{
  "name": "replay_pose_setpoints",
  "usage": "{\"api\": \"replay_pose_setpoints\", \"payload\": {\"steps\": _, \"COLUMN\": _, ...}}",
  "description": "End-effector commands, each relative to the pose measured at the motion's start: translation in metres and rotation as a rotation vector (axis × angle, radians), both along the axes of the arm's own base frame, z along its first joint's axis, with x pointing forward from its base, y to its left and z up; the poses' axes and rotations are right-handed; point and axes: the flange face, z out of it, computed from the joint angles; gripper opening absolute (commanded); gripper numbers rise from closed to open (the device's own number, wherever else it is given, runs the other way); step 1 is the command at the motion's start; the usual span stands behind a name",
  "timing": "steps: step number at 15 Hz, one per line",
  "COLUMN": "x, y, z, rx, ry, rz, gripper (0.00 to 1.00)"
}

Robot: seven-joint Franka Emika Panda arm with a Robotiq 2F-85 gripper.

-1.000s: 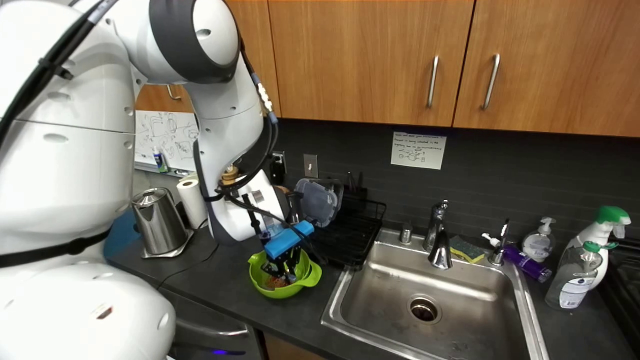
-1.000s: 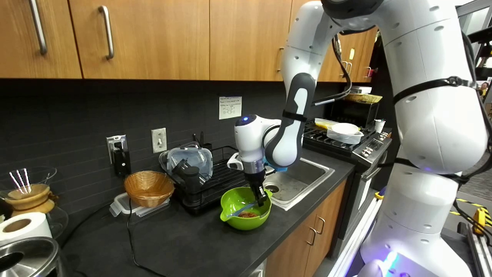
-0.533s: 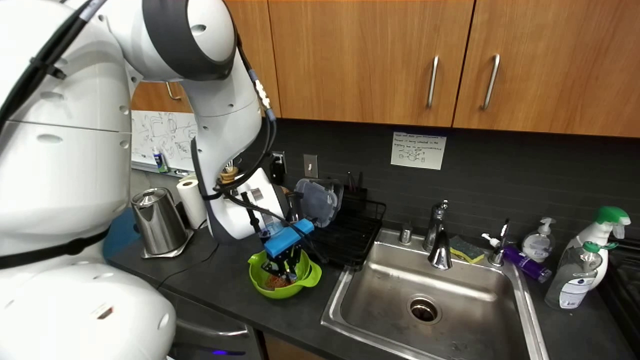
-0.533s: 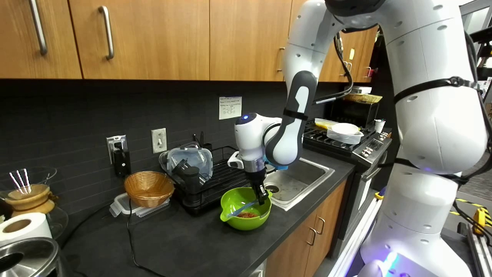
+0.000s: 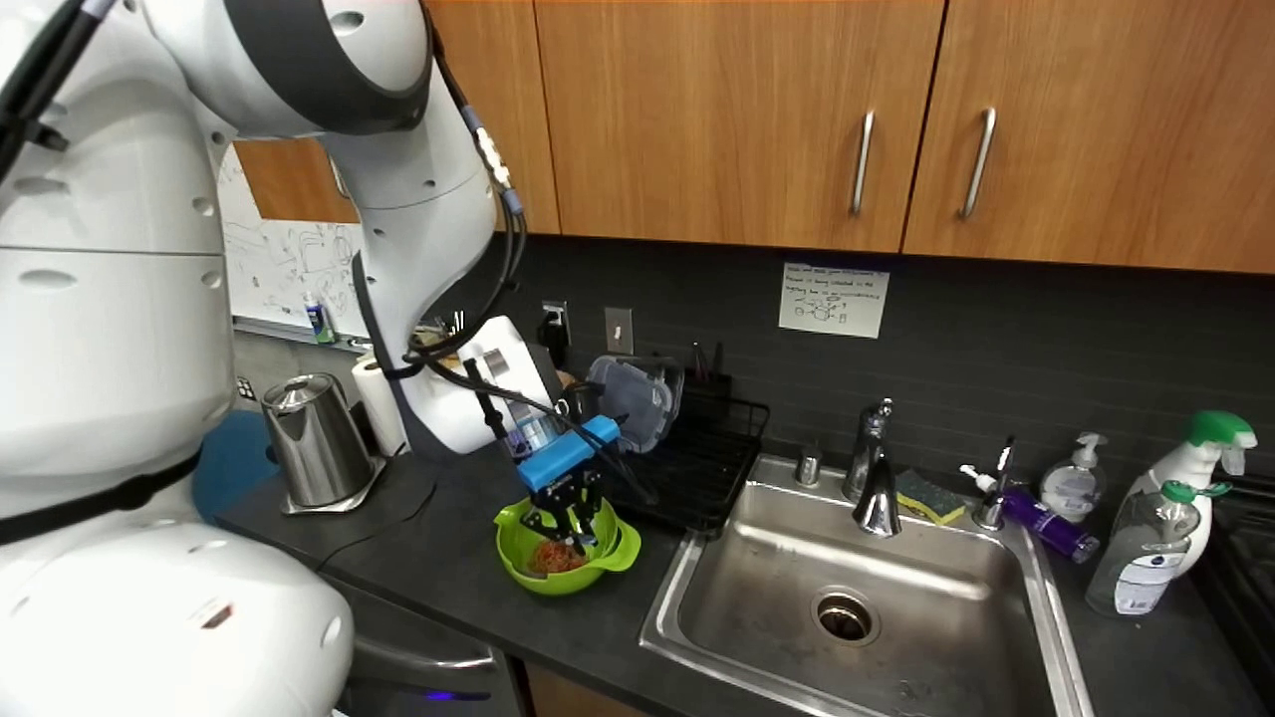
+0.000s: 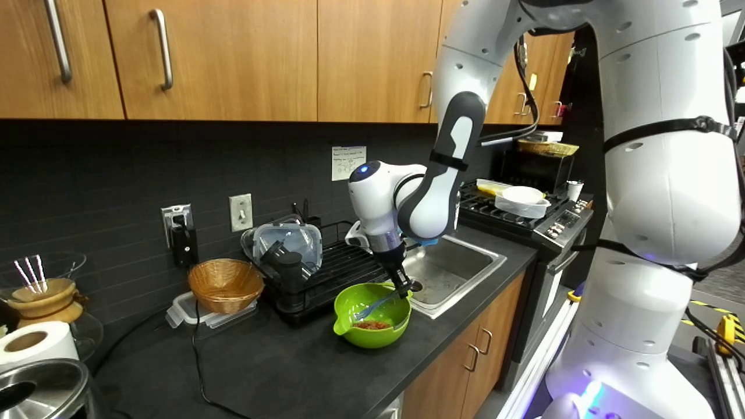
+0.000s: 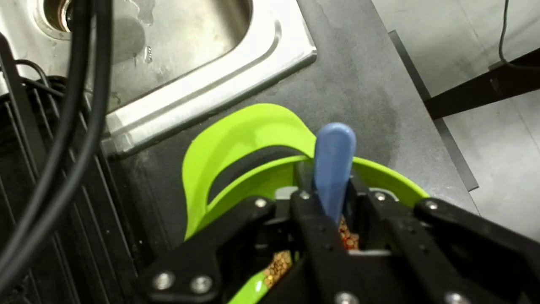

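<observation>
My gripper [image 7: 328, 175] is shut on the handle of a blue utensil [image 7: 335, 145]. The handle end sticks out past the fingers in the wrist view. In an exterior view the utensil [image 6: 375, 307] slants down from the gripper [image 6: 403, 293] into a green bowl [image 6: 372, 342]. The bowl has a handle loop [image 7: 253, 126] and stands on the dark counter. Small reddish-brown pieces [image 6: 372, 325] lie in its bottom and also show in the wrist view [image 7: 278, 266]. The fingers are at the bowl's rim on the sink side. The gripper hides part of the bowl's inside.
A steel sink [image 5: 687, 637] lies beside the bowl. A black dish rack [image 6: 343, 265] with containers stands behind it. A wicker basket [image 6: 226, 285], kettle [image 5: 317, 448] and paper towel roll [image 6: 38, 343] are farther along the counter. Cabinets [image 5: 737, 119] hang above.
My gripper has risen a little and shifted slightly toward the sink. The blue utensil has moved up with it. The bowl has stayed in place.
</observation>
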Motion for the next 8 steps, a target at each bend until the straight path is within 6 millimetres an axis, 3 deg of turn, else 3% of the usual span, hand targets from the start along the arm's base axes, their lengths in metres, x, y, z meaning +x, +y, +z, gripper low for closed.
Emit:
{"api": "replay_pose_setpoints", "payload": {"steps": 1, "x": -0.006, "y": 0.003, "z": 0.018, "rx": -0.041, "ry": 0.006, "rz": -0.032, "gripper": 0.05}}
{"api": "replay_pose_setpoints", "payload": {"steps": 8, "x": -0.016, "y": -0.004, "z": 0.024, "rx": -0.127, "ry": 0.079, "rz": -0.111, "gripper": 0.05}}
